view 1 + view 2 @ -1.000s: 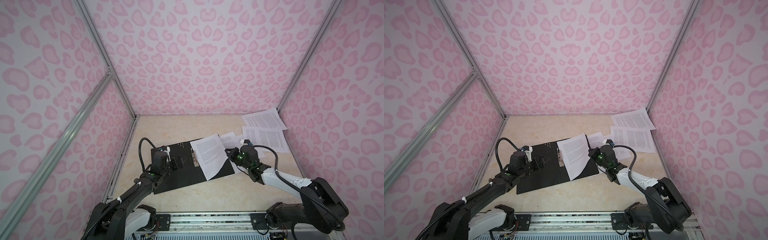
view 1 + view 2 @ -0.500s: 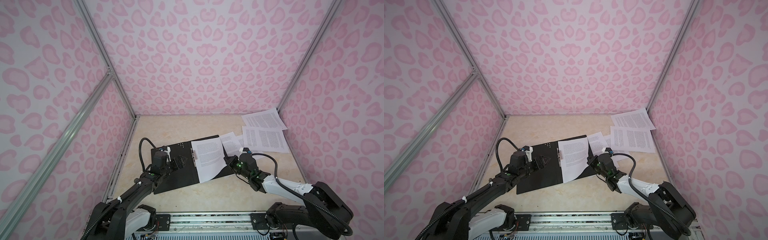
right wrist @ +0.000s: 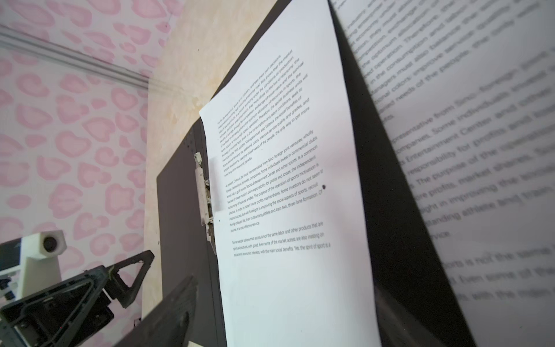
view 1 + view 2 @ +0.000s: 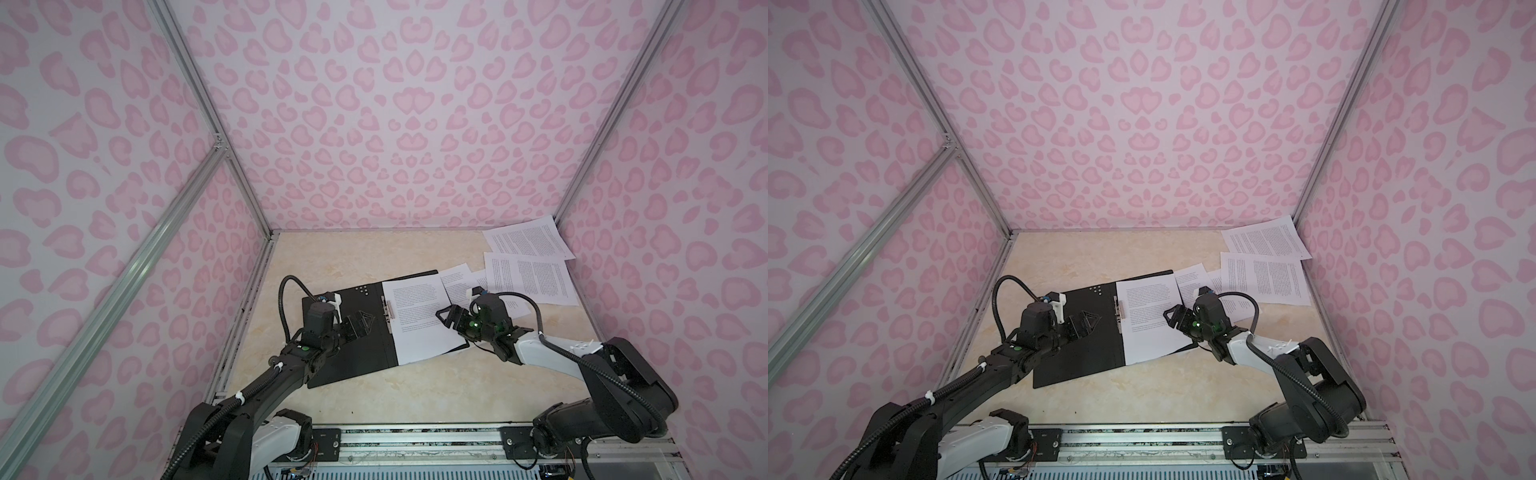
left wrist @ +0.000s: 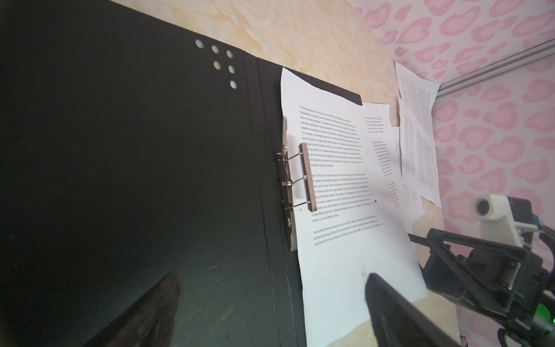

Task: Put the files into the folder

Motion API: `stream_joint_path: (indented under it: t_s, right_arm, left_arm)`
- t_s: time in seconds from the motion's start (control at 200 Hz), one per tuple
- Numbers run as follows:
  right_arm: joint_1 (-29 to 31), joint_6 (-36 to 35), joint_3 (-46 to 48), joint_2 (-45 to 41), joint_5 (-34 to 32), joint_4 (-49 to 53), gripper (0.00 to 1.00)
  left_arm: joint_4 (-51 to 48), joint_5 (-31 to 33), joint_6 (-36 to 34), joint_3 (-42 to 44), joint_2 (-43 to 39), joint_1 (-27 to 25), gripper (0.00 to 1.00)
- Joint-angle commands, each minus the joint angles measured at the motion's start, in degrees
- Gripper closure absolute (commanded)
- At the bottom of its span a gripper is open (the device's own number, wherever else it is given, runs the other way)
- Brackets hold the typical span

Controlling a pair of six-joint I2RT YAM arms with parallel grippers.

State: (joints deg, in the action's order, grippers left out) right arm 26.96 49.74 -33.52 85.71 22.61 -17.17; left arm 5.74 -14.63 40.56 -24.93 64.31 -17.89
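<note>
Lying open on the beige marbled desk (image 4: 374, 257), the thin flat folder (image 4: 353, 361) showed its black inside beneath both tools. Loose white printed sheets (image 4: 532, 278) lay on the desk beyond the right tool (image 4: 449, 318). One white printed sheet (image 4: 415, 328) rested on the folder half under that tool, whose jaws stood wide, gripping nothing. The left tool (image 4: 362, 325) hovered, jaws wide, over the bare black half. Between the tools, a small silver metal clip (image 5: 300, 177) sat just beside the sheet's edge.

you: left arm (image 4: 266, 380) black, right arm (image 4: 552, 353) white forearm | ribbed black cables (image 4: 284, 299), white zip ties (image 4: 238, 397) | green LEDs (image 4: 472, 323) | left gripper (image 4: 362, 325) triangular black fingers
</note>
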Motion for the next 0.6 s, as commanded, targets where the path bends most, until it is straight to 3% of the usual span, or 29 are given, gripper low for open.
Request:
stream_joint_path:
  t_s: [0.0, 0.195, 0.345, 0.595]
  right_arm:
    - [-1.12, -11.45, -4.31, 3.95, 6.79, 10.64, 0.20]
    - [-0.73, -21.79, -13.21, 9.92, 0.50, 22.91, 0.23]
    - [0.16, -25.21, -17.16, 12.78, -6.15, 28.61, 0.32]
    - [0.17, -25.06, -16.50, 12.03, -6.25, 27.27, 0.65]
  left_arm:
    - [0.41, -0.39, -0.25, -0.16, 0.12, 0.04, 0.02]
    - [0.40, -0.47, -0.30, -0.20, 0.47, 0.03, 0.02]
    - [0.40, -0.48, -0.30, -0.25, 0.37, 0.05, 0.02]
    - [0.41, -0.66, -0.40, -0.25, 0.54, 0.03, 0.02]
